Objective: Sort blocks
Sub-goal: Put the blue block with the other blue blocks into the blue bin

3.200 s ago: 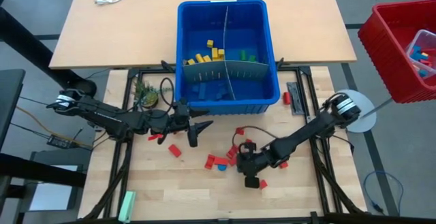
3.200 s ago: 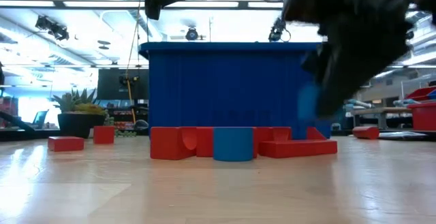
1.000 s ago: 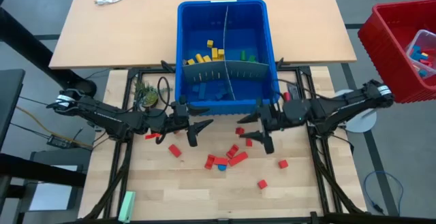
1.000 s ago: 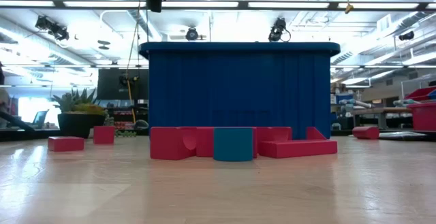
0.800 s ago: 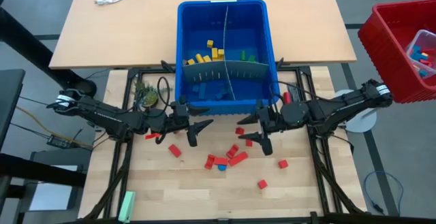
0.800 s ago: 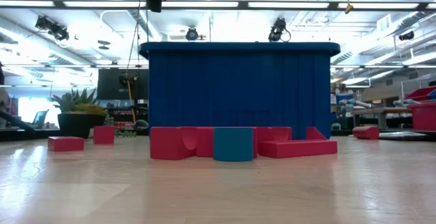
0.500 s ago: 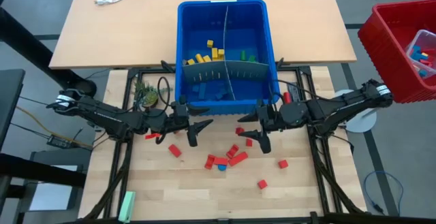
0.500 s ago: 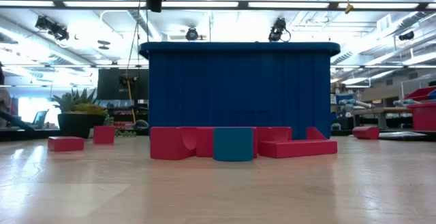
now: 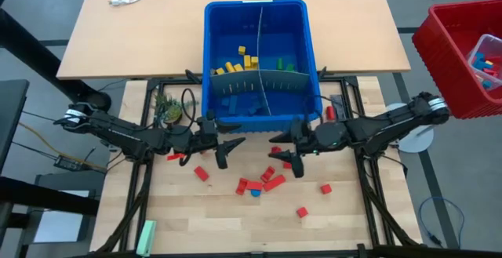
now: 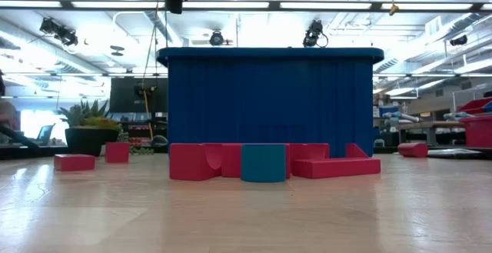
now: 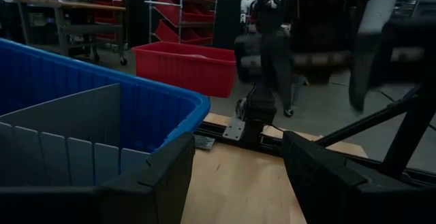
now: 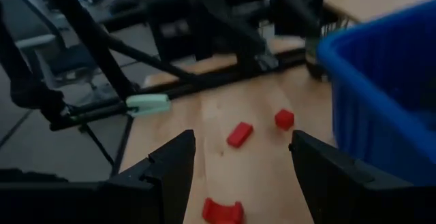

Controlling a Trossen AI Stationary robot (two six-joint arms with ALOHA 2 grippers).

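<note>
Since a second ago the right gripper [image 9: 287, 153] has slid leftward along the front of the blue bin [image 9: 314, 93], while the left gripper [image 9: 227, 150] has stayed where it was, just off the bin's front-left corner. Both hang above the wooden table [image 9: 180, 211] with fingers spread apart and nothing between them (each wrist view shows only bare air between its own dark fingers).

Loose red blocks [image 9: 274, 183] lie scattered on the table in front of the bin, most in a cluster between the two grippers and a little nearer the table's front edge, with one blue block [image 9: 256, 193] among them. Two more red ones sit apart toward the right, and one lies beside the bin's right wall. Inside the bin, grey dividers [image 9: 263, 81] split the space: yellow blocks [image 9: 235, 63] are in the rear-left compartment, green blocks [image 9: 284, 64] in the rear-right, blue ones in front.

A pale green bar [image 9: 146, 237] lies at the table's front-left edge, and a small potted plant [image 9: 168, 109] stands left of the bin.
</note>
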